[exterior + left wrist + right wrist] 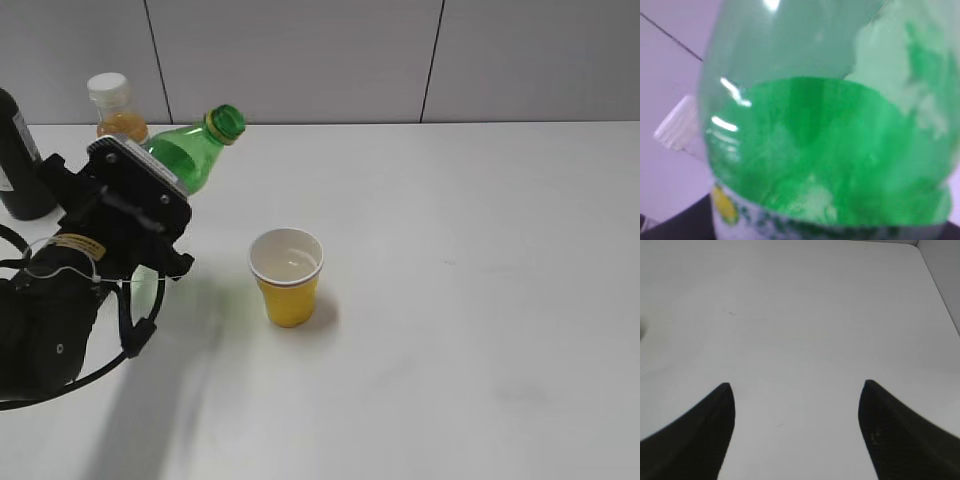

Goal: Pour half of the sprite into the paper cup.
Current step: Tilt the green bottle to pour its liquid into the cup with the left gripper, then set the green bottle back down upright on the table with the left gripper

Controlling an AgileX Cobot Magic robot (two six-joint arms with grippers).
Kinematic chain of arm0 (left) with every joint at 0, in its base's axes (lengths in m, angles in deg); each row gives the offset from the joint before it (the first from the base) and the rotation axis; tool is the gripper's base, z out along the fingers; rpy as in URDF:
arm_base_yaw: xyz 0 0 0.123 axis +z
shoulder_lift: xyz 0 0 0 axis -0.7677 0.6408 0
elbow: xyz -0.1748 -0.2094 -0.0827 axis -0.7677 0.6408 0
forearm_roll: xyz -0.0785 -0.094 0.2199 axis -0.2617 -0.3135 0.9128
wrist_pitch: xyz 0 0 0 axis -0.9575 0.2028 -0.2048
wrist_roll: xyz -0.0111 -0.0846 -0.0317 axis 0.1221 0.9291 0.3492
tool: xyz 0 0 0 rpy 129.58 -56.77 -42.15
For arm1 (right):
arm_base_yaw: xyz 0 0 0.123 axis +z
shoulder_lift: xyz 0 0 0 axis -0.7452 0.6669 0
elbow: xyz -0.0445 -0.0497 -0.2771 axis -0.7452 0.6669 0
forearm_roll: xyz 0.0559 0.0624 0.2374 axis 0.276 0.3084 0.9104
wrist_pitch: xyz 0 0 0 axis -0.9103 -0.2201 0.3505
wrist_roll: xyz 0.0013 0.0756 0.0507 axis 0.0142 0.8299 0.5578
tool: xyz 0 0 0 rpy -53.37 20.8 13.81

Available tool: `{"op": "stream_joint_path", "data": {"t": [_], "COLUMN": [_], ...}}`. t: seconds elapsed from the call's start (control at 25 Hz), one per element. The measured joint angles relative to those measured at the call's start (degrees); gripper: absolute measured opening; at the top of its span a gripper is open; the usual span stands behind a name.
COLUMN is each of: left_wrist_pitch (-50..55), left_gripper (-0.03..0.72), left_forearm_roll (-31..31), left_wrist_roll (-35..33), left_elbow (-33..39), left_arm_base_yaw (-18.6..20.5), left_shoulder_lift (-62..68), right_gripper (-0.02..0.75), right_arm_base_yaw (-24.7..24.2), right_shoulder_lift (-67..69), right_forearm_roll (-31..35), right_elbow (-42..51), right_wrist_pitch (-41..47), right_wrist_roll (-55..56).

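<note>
The sprite [195, 150] is a green bottle, tilted with its open neck pointing up and to the right, above the table's left side. My left gripper [140, 200] is shut on its body; the fingers are mostly hidden behind the wrist. The sprite [830, 150] fills the left wrist view, with liquid pooled in its lower part. The paper cup [287, 285], yellow outside and white inside, stands upright right of and below the bottle's neck, apart from it, with some clear liquid in it. My right gripper [797, 385] is open and empty over bare table, and does not show in the exterior view.
An orange juice bottle with a white cap [118, 108] stands behind the sprite; its cap [677, 125] shows in the left wrist view. A dark black bottle [20, 160] stands at the far left. The white table [480, 300] meets a grey wall at the back.
</note>
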Motion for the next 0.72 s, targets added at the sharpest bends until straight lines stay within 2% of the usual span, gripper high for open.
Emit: {"op": "stream_joint_path", "data": {"t": [0.12,0.36,0.72], "left_wrist_pitch": [0.0,0.0,0.0], "left_gripper": [0.455,0.455,0.455], "left_forearm_roll": [0.0,3.1,5.7], "left_wrist_roll": [8.8,22.2,32.3], "left_elbow": [0.0,0.0,0.0], "left_arm_base_yaw": [0.0,0.0,0.0], "left_shoulder_lift": [0.0,0.0,0.0], "right_gripper": [0.582,0.582,0.582], "right_arm_base_yaw": [0.0,0.0,0.0], "right_shoulder_lift": [0.0,0.0,0.0], "right_forearm_roll": [0.0,0.0,0.0], "right_elbow": [0.0,0.0,0.0], "right_wrist_pitch": [0.0,0.0,0.0], "right_wrist_roll": [0.0,0.0,0.0]}}
